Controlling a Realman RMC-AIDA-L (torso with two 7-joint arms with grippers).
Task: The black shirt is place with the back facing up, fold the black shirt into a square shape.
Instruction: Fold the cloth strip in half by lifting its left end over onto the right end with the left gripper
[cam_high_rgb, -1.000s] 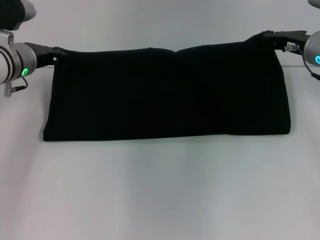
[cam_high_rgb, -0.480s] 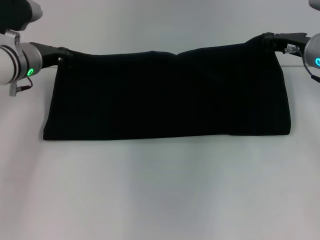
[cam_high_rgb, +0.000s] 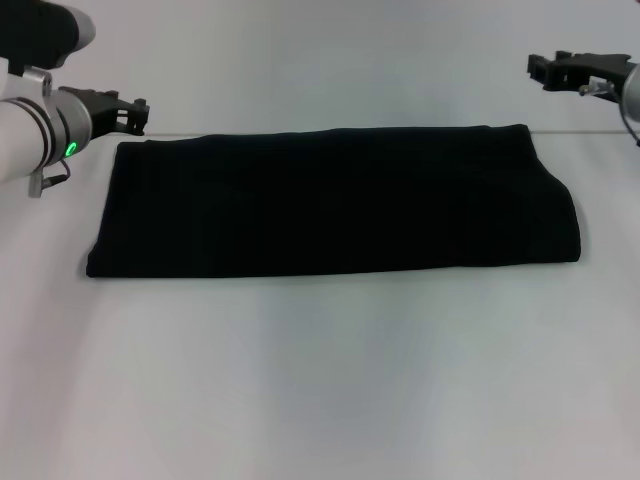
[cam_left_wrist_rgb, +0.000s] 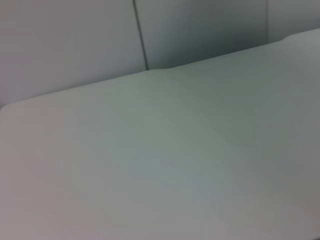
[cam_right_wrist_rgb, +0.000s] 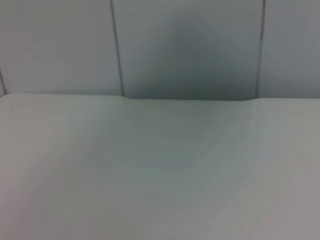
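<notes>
Black shirt folded into a long flat band, lying across the far half of the white table.
Soft matte cloth, straight near edge, rounded fold at its right end; wide bare tabletop in front. Left gripper hovers just off its far left corner, right gripper above the far right; both hold nothing, their fingers slightly parted.

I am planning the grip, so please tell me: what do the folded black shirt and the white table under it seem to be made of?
The folded black shirt looks like soft matte knit fabric, probably cotton: it lies limp with rounded fold edges and no shine. The white table seems a smooth, hard, laminate-like top with a faint sheen; its exact material is unclear.
</notes>
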